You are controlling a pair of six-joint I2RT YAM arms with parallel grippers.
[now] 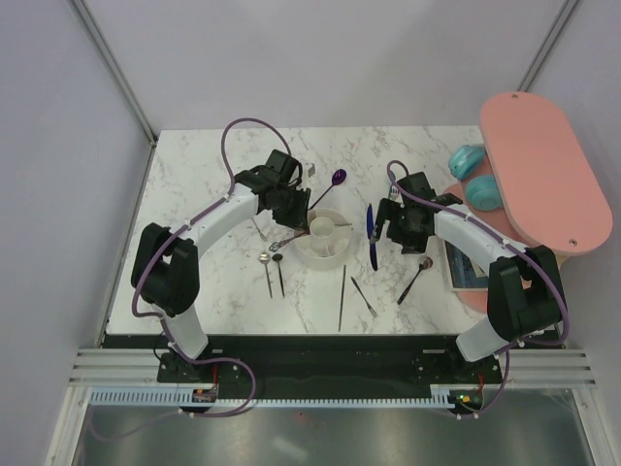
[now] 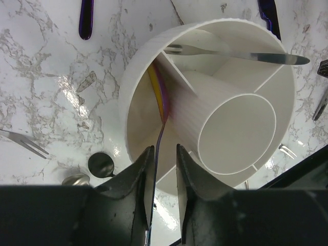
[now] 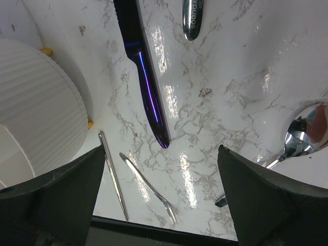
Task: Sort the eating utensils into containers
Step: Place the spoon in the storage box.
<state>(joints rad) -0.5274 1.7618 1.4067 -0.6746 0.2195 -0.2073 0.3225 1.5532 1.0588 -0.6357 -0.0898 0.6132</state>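
**Marble bench, grey booth: left pincer letting go of a utensil, right one empty**

White marble-pattern bench point(image 1: 194, 194) sat in a plain grey-walled booth with metal posts at the back corners. Black base strip ran along the near edge, both arms bolted there. Pink oval board point(image 1: 543, 175) overhung the right side, with two teal items point(image 1: 475, 177) at its left edge.

White round holder point(image 1: 320, 258) stood mid-bench between the two arms. Wrist view showed its ribbed wall point(image 2: 134, 66), a central cup and divider walls.

Left pincer point(image 2: 165, 154) was opening, with a narrow gap around a slim handle. That utensil point(image 2: 160, 107) had a yellow-purple tinted end down inside the ring section left of the cup. A silver utensil point(image 2: 236, 54) lay across the far sections, its tip past the rim.

Right pincer point(image 3: 160, 151) was spread wide, nothing between the fingers, hovering just right of the holder point(image 3: 36, 102).

Loose on the bench:
- purple spoon point(image 1: 338, 177) behind the holder
- dark blue knife point(image 1: 372, 233) just right of the holder, the handle glinting violet in the right wrist view point(image 3: 146, 82)
- silver spoon point(image 1: 415, 277) below the right pincer, its bowl at the edge of the wrist view point(image 3: 302, 136)
- black stick point(image 1: 343, 296) and small fork point(image 1: 364, 296) in front of the holder, side by side
- second silver spoon point(image 1: 265, 267) and black spoon point(image 1: 279, 267) front-left of the holder, close together
- another fork point(image 2: 23, 142) at the left edge of the left wrist view
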